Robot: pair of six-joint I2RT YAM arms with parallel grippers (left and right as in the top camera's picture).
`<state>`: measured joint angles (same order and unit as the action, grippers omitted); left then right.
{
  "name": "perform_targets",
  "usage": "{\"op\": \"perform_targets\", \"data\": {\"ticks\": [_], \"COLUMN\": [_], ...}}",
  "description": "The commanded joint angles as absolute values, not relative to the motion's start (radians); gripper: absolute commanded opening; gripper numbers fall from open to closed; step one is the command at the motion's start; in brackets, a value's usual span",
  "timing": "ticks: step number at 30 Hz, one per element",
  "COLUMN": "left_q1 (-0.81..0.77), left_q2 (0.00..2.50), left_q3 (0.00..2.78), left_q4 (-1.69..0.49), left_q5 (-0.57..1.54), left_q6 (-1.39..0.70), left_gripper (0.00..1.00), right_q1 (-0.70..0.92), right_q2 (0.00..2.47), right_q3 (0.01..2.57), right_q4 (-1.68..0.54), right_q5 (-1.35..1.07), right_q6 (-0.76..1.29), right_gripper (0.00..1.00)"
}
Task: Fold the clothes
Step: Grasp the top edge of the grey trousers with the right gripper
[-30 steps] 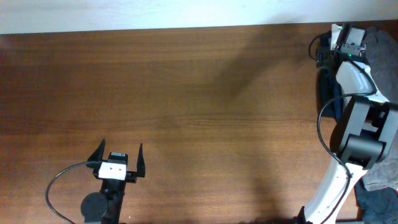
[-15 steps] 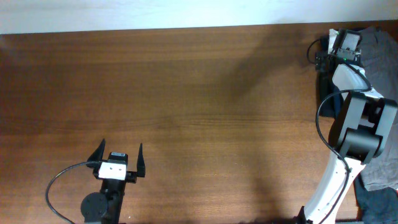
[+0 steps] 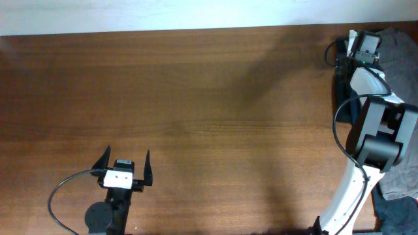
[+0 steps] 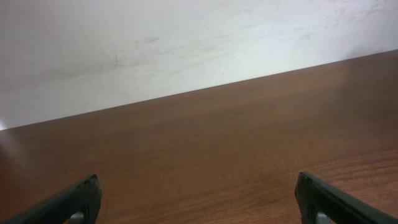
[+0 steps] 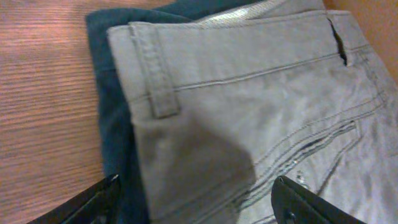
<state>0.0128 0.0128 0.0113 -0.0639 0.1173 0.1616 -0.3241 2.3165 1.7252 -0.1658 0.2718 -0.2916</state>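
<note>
Grey-khaki clothes with a waistband, belt loop and stitched pocket fill the right wrist view, lying on a navy-blue garment. My right gripper is open just above them, one finger over the navy cloth, one over the grey. In the overhead view the right gripper is at the table's far right corner, with grey cloth beside it. My left gripper is open and empty near the front left, over bare table.
The brown wooden table spans the overhead view. A white wall is behind it. More grey and dark-blue cloth lies at the right edge by the right arm's base.
The right gripper has lowered slightly over the clothes pile. The left arm has not moved.
</note>
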Motion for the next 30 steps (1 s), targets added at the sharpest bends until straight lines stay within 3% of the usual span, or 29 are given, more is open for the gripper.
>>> {"op": "perform_targets", "data": {"ticks": [1, 11, 13, 16, 22, 30], "left_q1": [0.016, 0.016, 0.016, 0.016, 0.016, 0.016], "left_q2": [0.008, 0.008, 0.008, 0.008, 0.008, 0.008], "left_q3": [0.009, 0.009, 0.009, 0.009, 0.009, 0.009], "left_q4": [-0.068, -0.068, -0.068, -0.068, -0.068, -0.068], "left_q5": [0.134, 0.134, 0.134, 0.134, 0.134, 0.134], "left_q6": [0.174, 0.174, 0.174, 0.174, 0.174, 0.174], "left_gripper": [0.99, 0.99, 0.99, 0.99, 0.99, 0.99], "right_q1": [-0.345, -0.35, -0.35, -0.35, -0.347, -0.342], "right_q2": [2.319, 2.341, 2.345, 2.343, 2.323, 2.244], "right_q3": [1.74, 1.74, 1.74, 1.74, 1.751, 1.751], "right_q4": [-0.16, -0.155, -0.154, -0.149, -0.151, -0.184], "right_q5": [0.293, 0.292, 0.292, 0.293, 0.326, 0.326], "right_q6": [-0.28, -0.283, -0.282, -0.278, -0.196, -0.136], "right_gripper": [0.78, 0.78, 0.7, 0.38, 0.06, 0.04]}}
